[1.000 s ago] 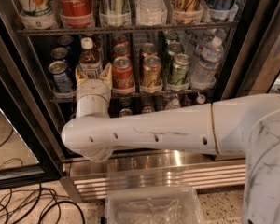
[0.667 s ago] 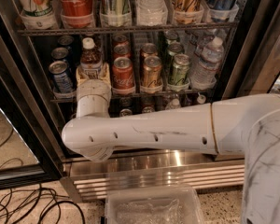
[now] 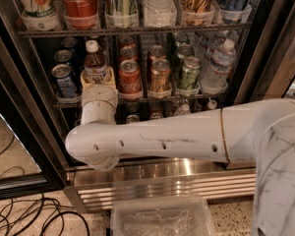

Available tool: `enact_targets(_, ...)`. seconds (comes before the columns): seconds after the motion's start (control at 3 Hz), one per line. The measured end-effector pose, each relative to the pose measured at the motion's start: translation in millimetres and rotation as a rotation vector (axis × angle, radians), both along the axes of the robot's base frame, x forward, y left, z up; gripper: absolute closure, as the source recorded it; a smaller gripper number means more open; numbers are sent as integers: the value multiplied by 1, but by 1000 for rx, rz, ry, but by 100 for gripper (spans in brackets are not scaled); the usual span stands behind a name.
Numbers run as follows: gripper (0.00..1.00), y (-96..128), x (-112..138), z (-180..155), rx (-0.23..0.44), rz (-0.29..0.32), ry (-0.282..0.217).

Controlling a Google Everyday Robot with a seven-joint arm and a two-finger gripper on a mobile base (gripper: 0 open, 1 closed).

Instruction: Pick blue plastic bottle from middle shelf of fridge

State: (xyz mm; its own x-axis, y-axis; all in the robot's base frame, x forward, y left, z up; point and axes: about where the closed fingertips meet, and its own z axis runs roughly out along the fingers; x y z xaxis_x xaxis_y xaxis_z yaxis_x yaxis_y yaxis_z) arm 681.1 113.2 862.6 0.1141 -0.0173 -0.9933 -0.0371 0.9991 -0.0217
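Observation:
The blue plastic bottle (image 3: pixel 93 60), brown drink with a white cap and a white label, stands at the left of the middle shelf (image 3: pixel 187 99) in the fridge (image 3: pixel 265 43). My gripper (image 3: pixel 96 78) is at the bottle's lower part, reaching in from below at the end of the white wrist (image 3: pixel 98 104). The wrist hides the bottle's base. The white forearm (image 3: pixel 162 141) runs across the front of the fridge from the right.
On the same shelf are a blue can (image 3: pixel 65 80) left of the bottle, a red Coca-Cola can (image 3: pixel 130 78), a gold can (image 3: pixel 159 75), a green can (image 3: pixel 189 73) and clear water bottles (image 3: pixel 216 65). The upper shelf (image 3: pixel 137 31) holds more drinks. A clear bin (image 3: pixel 160 218) sits on the floor, with cables (image 3: pixel 24 218) to the left.

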Motion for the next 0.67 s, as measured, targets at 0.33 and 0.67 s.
enact_targets(0.33,100,4,-1,0,-11,-23,-48)
enact_targets(0.67,100,8,-4,9,-18,-34,-102)
